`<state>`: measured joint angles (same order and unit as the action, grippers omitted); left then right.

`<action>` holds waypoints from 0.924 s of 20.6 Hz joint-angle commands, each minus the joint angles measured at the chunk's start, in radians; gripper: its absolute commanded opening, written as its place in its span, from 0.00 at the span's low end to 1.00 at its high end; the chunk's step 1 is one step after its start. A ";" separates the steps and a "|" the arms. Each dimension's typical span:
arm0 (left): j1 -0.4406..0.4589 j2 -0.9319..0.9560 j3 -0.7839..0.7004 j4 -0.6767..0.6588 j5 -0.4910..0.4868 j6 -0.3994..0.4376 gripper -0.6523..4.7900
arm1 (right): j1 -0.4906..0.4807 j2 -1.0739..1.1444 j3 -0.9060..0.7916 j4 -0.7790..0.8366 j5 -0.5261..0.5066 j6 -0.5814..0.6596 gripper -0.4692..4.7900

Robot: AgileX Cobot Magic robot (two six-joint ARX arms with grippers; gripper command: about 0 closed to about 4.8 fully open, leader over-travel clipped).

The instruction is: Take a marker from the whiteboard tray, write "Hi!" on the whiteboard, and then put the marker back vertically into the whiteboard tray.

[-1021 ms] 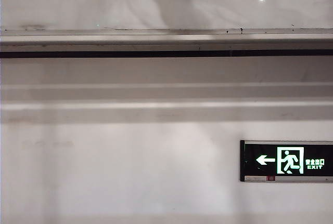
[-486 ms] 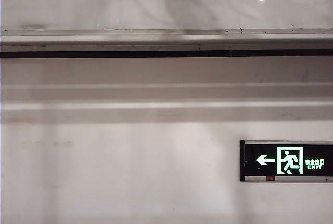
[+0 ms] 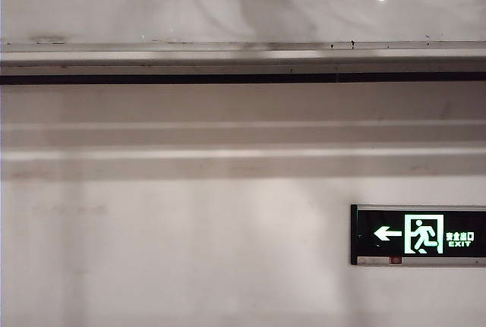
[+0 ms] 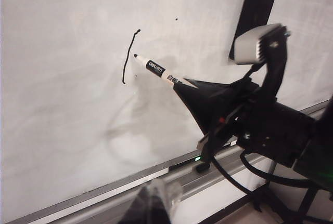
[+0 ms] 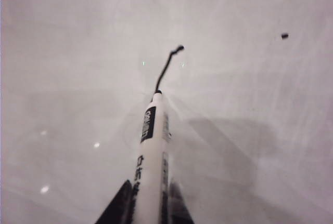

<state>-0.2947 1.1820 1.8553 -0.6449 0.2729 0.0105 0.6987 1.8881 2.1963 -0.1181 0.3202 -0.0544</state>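
A: Right wrist view shows the right hand [image 5: 147, 203] closed tight on the marker [image 5: 151, 146]. The marker pokes out past the fingers, and its tip is right beside the middle of a thin black line [image 5: 167, 68] on the whiteboard [image 5: 67, 52].

B: Only one line? So "Hi!" has just been started, I think.

A: Yes. The other arm's camera sees the same thing: the right hand [image 4: 195, 91] with the marker [image 4: 158, 70] sticking out in front, tip close to the line [image 4: 127, 57], but I cannot tell if it touches.

B: Where is the left hand?

A: A blurry bit of the left hand [image 4: 156, 206] sits low, near the whiteboard tray [image 4: 171, 174]. I cannot tell if it is open or closed.

B: What could go wrong?

A: If the hand pushes too hard, the marker could slip back between the fingers. If it pulls away too far, the next line will have gaps. The marker leans a lot, so letters could come out wobbly.

B: And the outside camera?

A: It shows only the whiteboard tray [image 3: 243, 58] and an exit sign [image 3: 418, 234]. No hands there.
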 commanded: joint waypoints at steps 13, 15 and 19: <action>0.000 -0.003 0.006 0.009 0.005 0.007 0.11 | -0.017 0.018 0.004 0.022 -0.005 -0.003 0.09; 0.000 -0.003 0.006 0.009 0.005 0.007 0.11 | -0.023 0.015 0.004 0.016 0.018 -0.003 0.09; 0.000 -0.003 0.006 0.009 0.005 0.007 0.11 | -0.023 0.002 0.004 -0.018 0.059 -0.004 0.09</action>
<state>-0.2947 1.1820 1.8553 -0.6476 0.2729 0.0105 0.6796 1.9015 2.1963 -0.1326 0.3367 -0.0547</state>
